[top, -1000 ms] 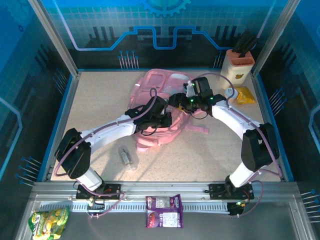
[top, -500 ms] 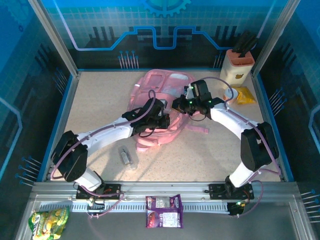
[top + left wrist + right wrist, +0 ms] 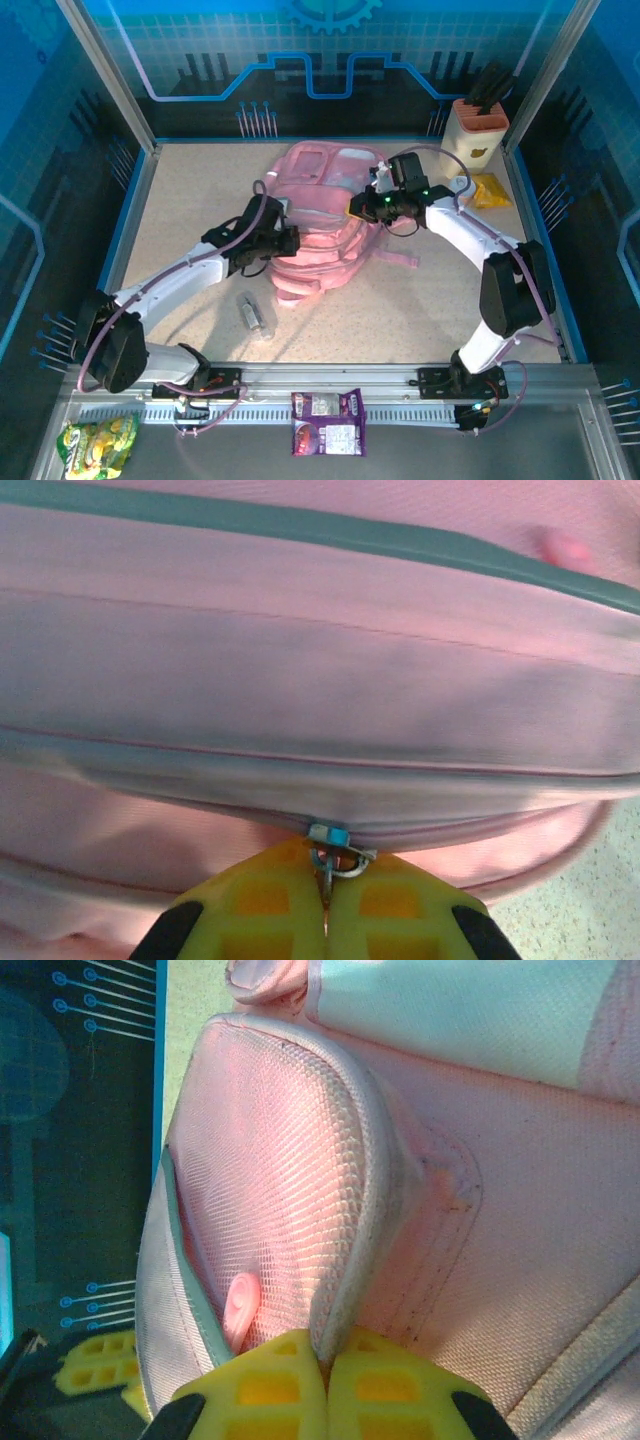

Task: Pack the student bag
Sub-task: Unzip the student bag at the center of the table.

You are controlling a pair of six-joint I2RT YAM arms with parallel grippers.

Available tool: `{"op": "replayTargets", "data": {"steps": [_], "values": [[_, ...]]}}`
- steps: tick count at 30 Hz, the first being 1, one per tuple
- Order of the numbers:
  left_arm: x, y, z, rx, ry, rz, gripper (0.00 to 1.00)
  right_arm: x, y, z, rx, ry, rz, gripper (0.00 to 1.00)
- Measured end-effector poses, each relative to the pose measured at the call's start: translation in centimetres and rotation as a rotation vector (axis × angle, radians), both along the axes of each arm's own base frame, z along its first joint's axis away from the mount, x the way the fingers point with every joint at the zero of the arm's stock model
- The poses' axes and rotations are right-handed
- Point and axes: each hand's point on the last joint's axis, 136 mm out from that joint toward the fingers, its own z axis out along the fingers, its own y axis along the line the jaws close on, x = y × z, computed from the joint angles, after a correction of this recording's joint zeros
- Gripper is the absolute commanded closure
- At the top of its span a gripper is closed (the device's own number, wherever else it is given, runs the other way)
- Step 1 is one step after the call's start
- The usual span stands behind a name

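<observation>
Left wrist view shows the left gripper (image 3: pixel 326 900) shut on the silver zipper pull (image 3: pixel 336 855) of the big soft pink fabric backpack (image 3: pixel 300 680), which lies mid-way on the speckled table (image 3: pixel 180 200), while the right gripper (image 3: pixel 326 1355) pinches its mesh pocket edge (image 3: pixel 362 1220), likely to hold it steady for zipping

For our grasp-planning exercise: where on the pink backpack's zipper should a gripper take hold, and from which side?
Pinch the metal zipper pull, not the fabric: it juts out from the slider on the student bag, thin enough for two fingers. Come from the bag's outer edge, as the left gripper does, shut on it.
</observation>
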Motion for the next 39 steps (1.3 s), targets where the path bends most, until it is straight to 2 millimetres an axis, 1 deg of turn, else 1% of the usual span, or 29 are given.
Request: {"op": "replayTargets", "data": {"steps": [1,3,4,5,6,7,9,11,13,14,16,19,21,23,25,28,31,32,34,39], "values": [[0.0,0.1,0.0,-0.011,0.004,0.000,1.00,0.3,0.0,0.0,-0.005,0.001,0.010,1.00],[0.1,-0.4,0.1,-0.040,0.009,-0.017,1.00,1.0,0.0,0.2,-0.019,0.001,0.025,1.00],[0.1,-1.0,0.1,-0.061,0.014,-0.029,1.00,1.6,-0.2,0.2,-0.026,0.001,0.027,0.97],[0.2,-1.6,0.0,-0.075,0.019,-0.041,1.00,2.2,-0.3,0.2,-0.031,0.000,0.026,0.83],[0.3,-2.4,-0.2,-0.086,0.027,-0.050,1.00,2.9,-0.5,0.3,-0.036,-0.005,0.024,0.65],[0.4,-3.4,-0.3,-0.091,0.032,-0.063,1.00,3.8,-0.8,0.3,-0.043,-0.011,0.014,0.55],[0.6,-5.8,-0.7,-0.105,0.048,-0.096,1.00,5.5,-1.4,0.9,-0.047,-0.046,-0.006,0.46],[0.8,-7.9,-1.0,-0.115,0.060,-0.120,1.00,6.3,-2.2,1.4,-0.048,-0.070,-0.021,0.41],[1.2,-9.7,-1.1,-0.130,0.066,-0.137,1.00,6.2,-2.9,1.5,-0.047,-0.075,-0.033,0.37],[1.4,-10.4,-1.1,-0.141,0.067,-0.139,1.00,5.8,-3.1,1.3,-0.047,-0.071,-0.037,0.36],[1.8,-11.4,-0.9,-0.156,0.064,-0.143,1.00,4.3,-4.0,0.5,-0.050,-0.044,-0.049,0.34],[2.1,-12.0,-0.8,-0.166,0.070,-0.139,1.00,2.2,-5.8,-0.4,-0.055,-0.003,-0.082,0.30],[2.3,-12.3,-0.7,-0.169,0.069,-0.140,1.00,1.1,-6.5,-0.7,-0.048,0.018,-0.102,0.30],[2.3,-12.6,-0.6,-0.170,0.068,-0.144,1.00,0.4,-6.6,-0.9,-0.029,0.034,-0.111,0.30],[2.3,-12.8,-0.7,-0.169,0.068,-0.148,1.00,0.0,-6.2,-1.3,-0.006,0.053,-0.113,0.36],[2.2,-12.8,-0.8,-0.166,0.068,-0.149,1.00,-0.3,-5.5,-1.9,0.026,0.073,-0.121,0.39],[2.2,-12.9,-0.8,-0.165,0.069,-0.150,1.00,-0.8,-4.2,-2.1,0.050,0.090,-0.114,0.46],[2.2,-12.9,-0.8,-0.164,0.071,-0.151,1.00,-0.7,-3.9,-2.0,0.056,0.088,-0.115,0.51],[2.2,-13.0,-0.8,-0.160,0.075,-0.151,1.00,-0.5,-3.7,-1.8,0.064,0.089,-0.132,0.65],[2.0,-12.9,-0.8,-0.134,0.080,-0.169,1.00,0.1,-3.8,-2.0,0.051,0.099,-0.143,0.91]]}}
